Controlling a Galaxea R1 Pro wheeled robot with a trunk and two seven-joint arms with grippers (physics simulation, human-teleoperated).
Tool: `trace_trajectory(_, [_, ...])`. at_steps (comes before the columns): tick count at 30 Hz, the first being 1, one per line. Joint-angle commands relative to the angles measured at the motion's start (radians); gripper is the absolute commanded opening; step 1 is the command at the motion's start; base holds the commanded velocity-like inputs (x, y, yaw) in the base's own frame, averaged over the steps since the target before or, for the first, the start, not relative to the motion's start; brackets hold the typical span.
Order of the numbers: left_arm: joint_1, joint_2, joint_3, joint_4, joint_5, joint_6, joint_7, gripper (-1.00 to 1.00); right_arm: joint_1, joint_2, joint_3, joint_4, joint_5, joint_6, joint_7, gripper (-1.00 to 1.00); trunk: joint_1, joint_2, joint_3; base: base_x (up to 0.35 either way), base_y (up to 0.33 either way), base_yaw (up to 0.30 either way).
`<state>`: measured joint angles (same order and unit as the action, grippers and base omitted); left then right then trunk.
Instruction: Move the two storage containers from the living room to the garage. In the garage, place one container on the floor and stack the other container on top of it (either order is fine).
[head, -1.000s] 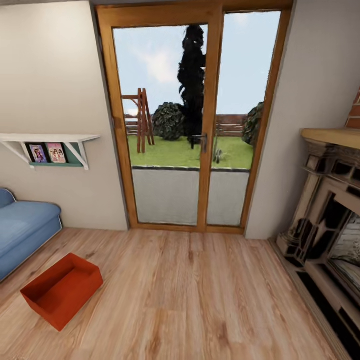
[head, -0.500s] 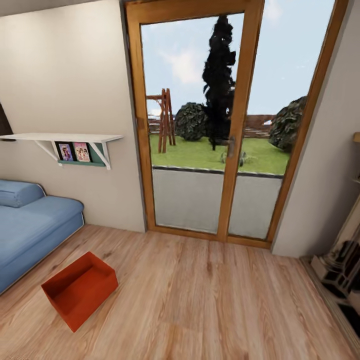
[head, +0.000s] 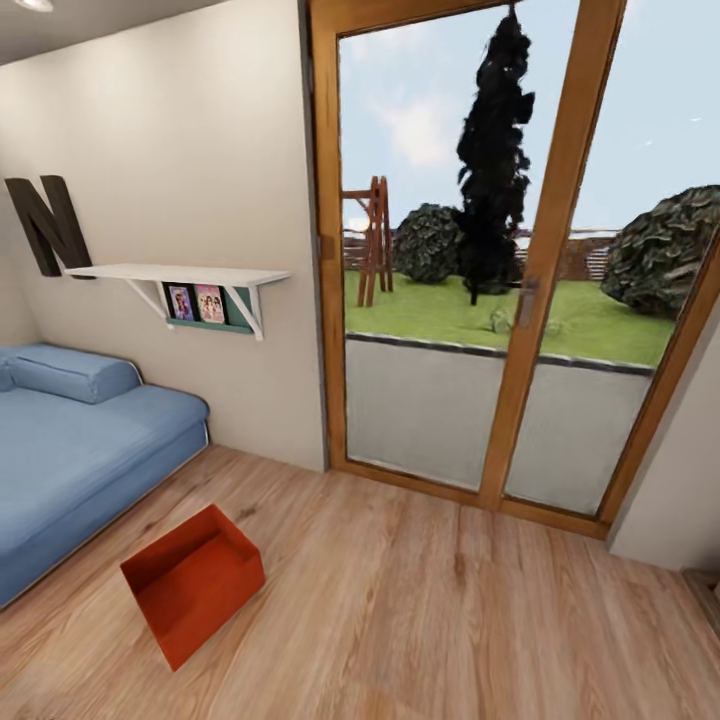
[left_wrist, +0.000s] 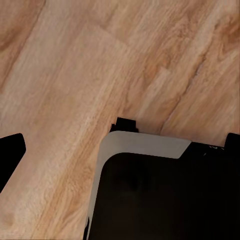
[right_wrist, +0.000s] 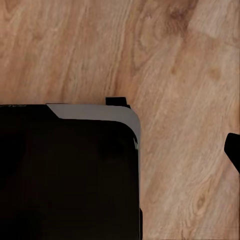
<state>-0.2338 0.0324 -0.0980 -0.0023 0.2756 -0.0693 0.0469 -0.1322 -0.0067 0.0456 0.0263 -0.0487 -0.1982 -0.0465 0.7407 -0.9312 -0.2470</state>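
**A:** So where's the box at right now?

**B:** One storage container sits in the lower left of the head view, open side up, on the light wood plank floor, turned at an angle. It's near the blue sofa along the left edge, not touching it. Couldn't spot its twin.

**A:** What else is in the room?

**B:** Glass door with a wood frame takes up the middle and right, garden outside. Upper left has a white wall shelf with little framed pictures tucked under it, plus a big dark letter N on the wall.

**A:** And the grippers, open or closed?

**B:** Honestly can't tell. Both wrist views look down at planks and a dark, grey-edged slab, probably the robot's base. A black sliver at each frame's edge might be a fingertip, so no call on either.
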Motion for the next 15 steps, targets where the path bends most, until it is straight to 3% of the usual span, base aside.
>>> trace_trajectory(1, [-0.001,0.0,-0.009,0.001,0.008,-0.003,0.002,1.0,-0.001,0.0,0.005,0.003,-0.005,-0.006,-0.002,1.0,0.001,-0.001,-0.001,0.318,0.0,0.268])
trace_trajectory(15, [-0.001,0.0,-0.008,0.001,0.008,-0.003,0.002,1.0,-0.001,-0.001,0.005,0.003,-0.005,-0.006,-0.001,1.0,0.001,-0.001,-0.001,0.318,0.0,0.268])
